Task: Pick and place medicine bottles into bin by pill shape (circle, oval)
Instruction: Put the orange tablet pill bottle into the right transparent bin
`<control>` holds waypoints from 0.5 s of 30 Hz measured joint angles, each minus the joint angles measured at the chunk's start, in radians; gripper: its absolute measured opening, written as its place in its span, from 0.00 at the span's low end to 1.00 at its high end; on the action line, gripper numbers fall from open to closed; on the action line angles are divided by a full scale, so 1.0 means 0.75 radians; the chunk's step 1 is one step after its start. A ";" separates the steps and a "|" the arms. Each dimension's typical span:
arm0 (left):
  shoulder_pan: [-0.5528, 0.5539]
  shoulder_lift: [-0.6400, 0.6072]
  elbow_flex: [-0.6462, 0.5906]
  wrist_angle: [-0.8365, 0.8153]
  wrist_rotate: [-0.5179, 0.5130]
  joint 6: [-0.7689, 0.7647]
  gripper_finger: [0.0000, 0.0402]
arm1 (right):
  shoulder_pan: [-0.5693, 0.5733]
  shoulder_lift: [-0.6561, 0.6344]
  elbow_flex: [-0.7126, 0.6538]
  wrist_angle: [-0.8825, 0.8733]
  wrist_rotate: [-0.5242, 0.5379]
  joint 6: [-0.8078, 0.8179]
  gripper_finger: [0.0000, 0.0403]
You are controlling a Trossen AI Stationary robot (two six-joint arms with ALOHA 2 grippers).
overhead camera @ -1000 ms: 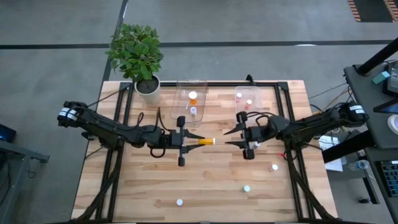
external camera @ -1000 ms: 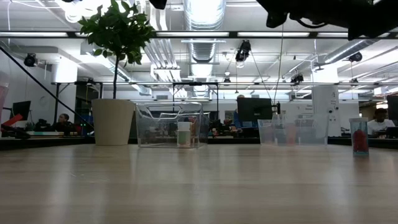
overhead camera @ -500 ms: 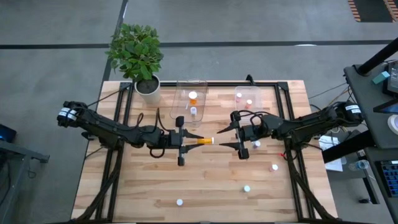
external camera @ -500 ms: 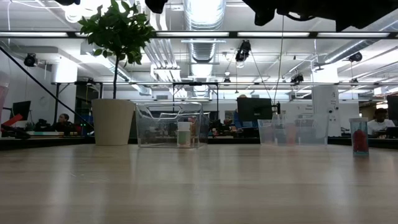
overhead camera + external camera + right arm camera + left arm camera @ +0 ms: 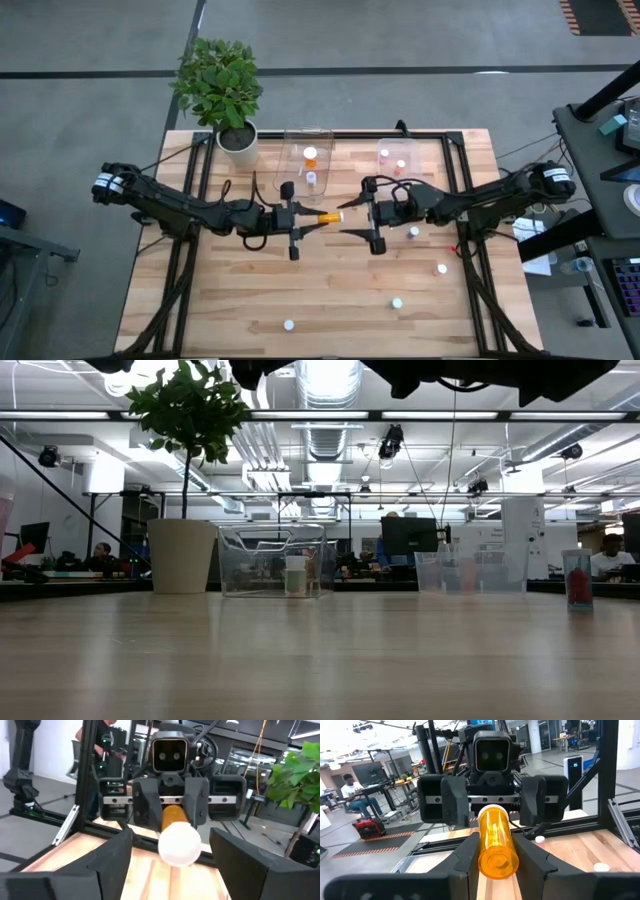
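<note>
Seen from above, two dark robot arms meet over the middle of a wooden tabletop. The left hand is clenched on an orange medicine bottle, holding it level in the air with its white cap pointing toward the other arm. The right hand faces it with its fingers spread wide, one on each side of the capped end, not touching it. This looks like a hand-over between the arms.

In the left wrist view the orange medicine bottle lies lengthwise between that arm's two fingers. In the right wrist view its white cap sits centred in the gap between the spread fingers.

At the far edge stand two clear bins, the left bin and the right bin, each already holding bottles, beside a potted plant. More small bottles lie loose on the near part of the tabletop.

To do this step well, the right hand should probably slide further along the bottle, staying centred, and close firmly before the left hand lets go, so the bottle does not tip or drop.
</note>
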 joint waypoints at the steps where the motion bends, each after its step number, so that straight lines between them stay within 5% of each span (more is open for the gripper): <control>1: 0.000 0.000 0.000 0.000 0.000 0.000 0.19 | 0.000 0.001 0.005 -0.003 0.002 -0.005 0.63; 15: 0.000 0.000 -0.003 -0.004 0.005 0.000 0.19 | 0.000 0.024 0.021 -0.015 0.002 -0.023 0.38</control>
